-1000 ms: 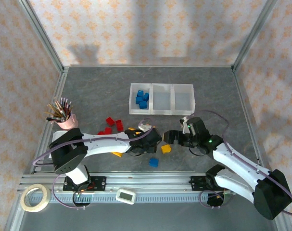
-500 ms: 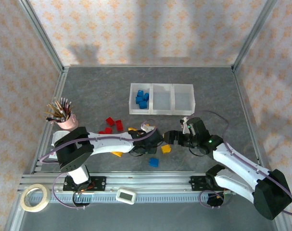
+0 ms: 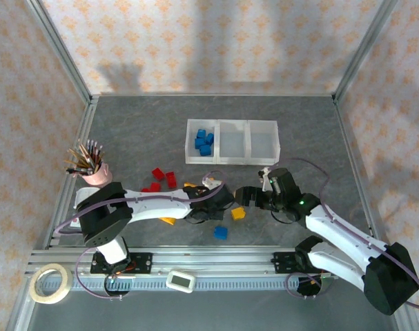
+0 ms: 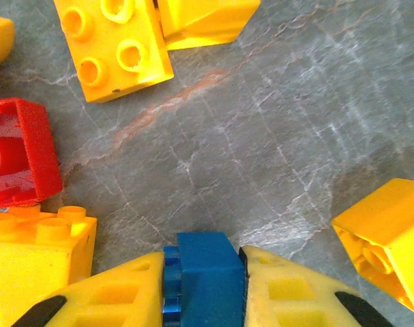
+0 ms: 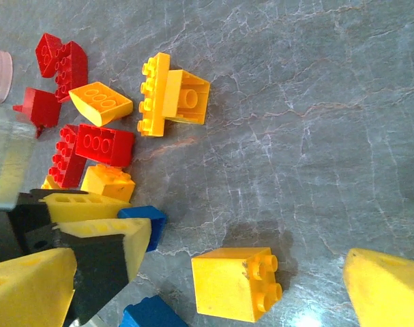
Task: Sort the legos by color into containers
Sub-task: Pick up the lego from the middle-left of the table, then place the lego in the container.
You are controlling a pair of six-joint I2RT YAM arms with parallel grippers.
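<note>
My left gripper [image 4: 204, 272] is shut on a small blue lego [image 4: 205, 248], low over the grey table among the loose legos. Yellow legos [image 4: 114, 44] and a red one [image 4: 19, 153] lie around it. From above, the left gripper [image 3: 219, 205] sits beside the right gripper [image 3: 246, 196]. My right gripper [image 5: 212, 272] is open, its fingers wide on either side of a yellow lego [image 5: 234, 283] on the table. The containers [image 3: 231, 163] stand behind in a row of three, and the left one holds several blue legos [image 3: 204, 141]. Red legos [image 3: 162, 178] lie to the left.
A pink cup of pencils [image 3: 93, 169] stands at the left. Another blue lego [image 3: 220, 233] lies near the front rail [image 3: 216, 261]. A tape roll [image 3: 49, 283] and a small white device [image 3: 180, 280] rest in front of the rail.
The left gripper's jaws have closed onto the blue lego. Both arms have stayed almost where they were, and the right gripper has stayed open.
</note>
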